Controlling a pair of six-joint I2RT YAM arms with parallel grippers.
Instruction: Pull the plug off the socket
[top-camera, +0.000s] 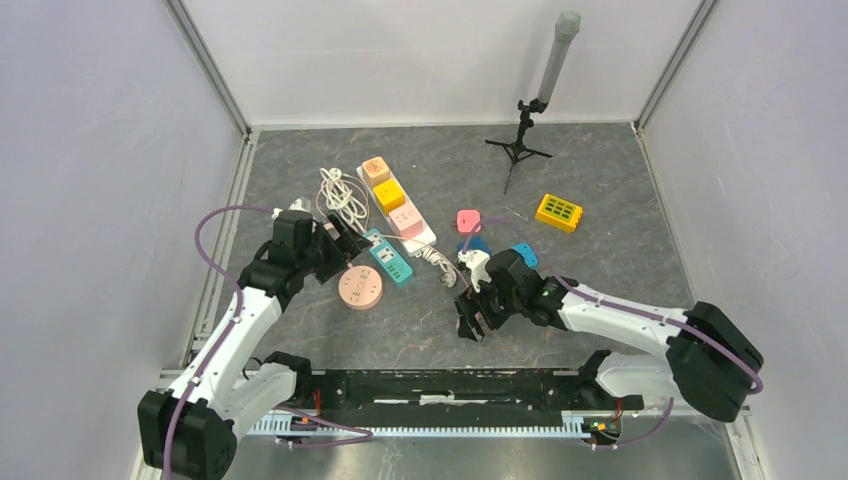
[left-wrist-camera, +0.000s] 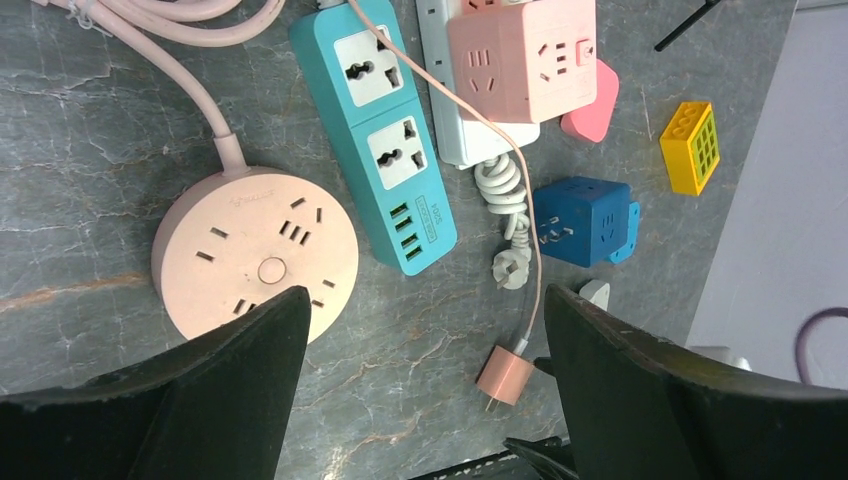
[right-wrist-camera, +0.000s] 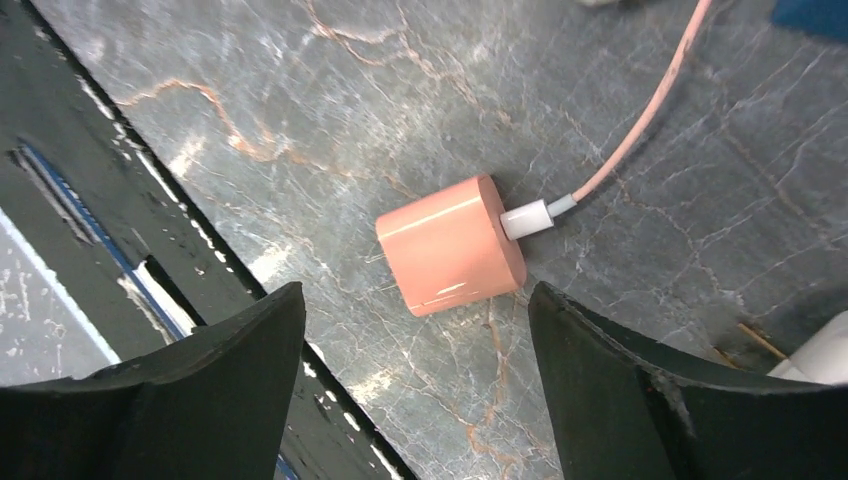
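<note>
Hovering spread apart over the loose pink plug (right-wrist-camera: 450, 245) near the bench's (right-wrist-camera: 300, 100) front edge, the right hand (right-wrist-camera: 415, 330) could knock it aside; its cord (right-wrist-camera: 635, 130) might snag.

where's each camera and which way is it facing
top external: above and behind the arms, looking down on the table; left arm and right arm show.
left wrist: on the left arm, looking down at round pink socket and teal power strip; left tool at the bottom.
right wrist: on the right arm, looking down at pink plug; right tool open at the bottom.
shared: both wrist views show the pink plug.
</note>
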